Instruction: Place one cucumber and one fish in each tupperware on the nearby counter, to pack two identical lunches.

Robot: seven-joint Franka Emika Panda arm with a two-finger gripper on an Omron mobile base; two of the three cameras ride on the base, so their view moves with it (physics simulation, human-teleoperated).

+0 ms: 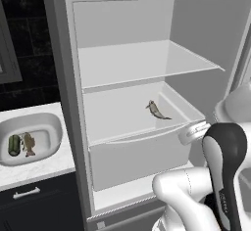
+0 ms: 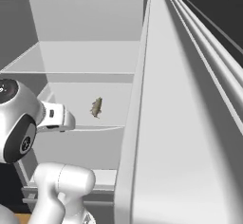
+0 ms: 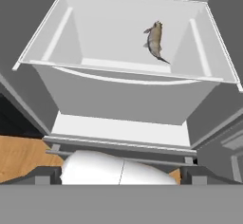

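1. A fish [image 1: 157,110] lies in the fridge drawer [image 1: 117,117], toward its right side and well back from the front lip; in the hand view the same fish [image 3: 155,40] sits in the upper right of the open bin.
2. The gripper stands wide with nothing between its jaws (its fingertips themselves are hidden low in the hand view).
3. From the gripper, the fish lies ahead, farther in and a little to the right; its long axis runs roughly near-to-far, tail toward the near side.
4. On the desk [image 1: 34,169] at left, one tupperware [image 1: 29,138] already holds a cucumber [image 1: 14,145] and a fish side by side.
5. My judgement: the reach must go forward over the drawer lip, jaws straddling the body across its narrow width.
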